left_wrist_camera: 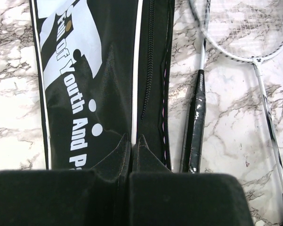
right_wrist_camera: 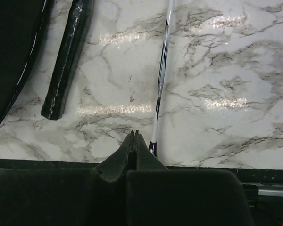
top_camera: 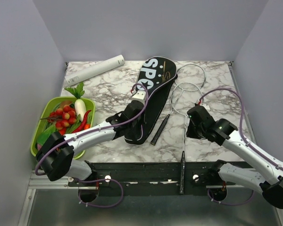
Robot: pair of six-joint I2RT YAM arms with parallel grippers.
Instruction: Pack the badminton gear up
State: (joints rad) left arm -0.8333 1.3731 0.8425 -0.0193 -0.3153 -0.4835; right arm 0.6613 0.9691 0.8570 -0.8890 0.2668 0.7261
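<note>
Roughly near-to-far, bag (top_camera: pixel 155 77) lies wide end far, under L gripper (left_wrist_camera: pixel 133 141), jaws shut, nothing held. R gripper (right_wrist_camera: pixel 134 137) shut, empty; racket shaft (right_wrist_camera: pixel 161 80) just beside.

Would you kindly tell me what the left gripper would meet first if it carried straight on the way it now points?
Most likely the black bag: the shut left gripper points straight at its cover, just beside the zipper. How close it is, the pictures do not settle.

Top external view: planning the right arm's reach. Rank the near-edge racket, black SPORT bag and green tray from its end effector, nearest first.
1. Slim pale-framed racket, beside the right end effector.
2. Long black SPORT bag, to its left.
3. Green tray of toy vegetables, far left.
</note>
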